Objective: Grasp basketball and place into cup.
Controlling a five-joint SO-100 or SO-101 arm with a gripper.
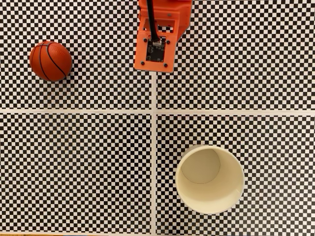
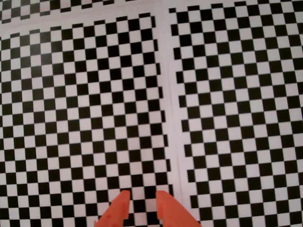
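In the wrist view the jaws (image 2: 140, 195) are being held slightly apart, with nothing between the two orange tips, above the checkered surface (image 2: 85, 118). In the fixed view the orange arm (image 1: 160, 34) is being seen up and to the left of the cup (image 1: 210, 180). The cup is lying open-mouthed toward the camera. The basketball (image 1: 50, 61) is resting on the surface far to the upper left of the cup, well apart from it.
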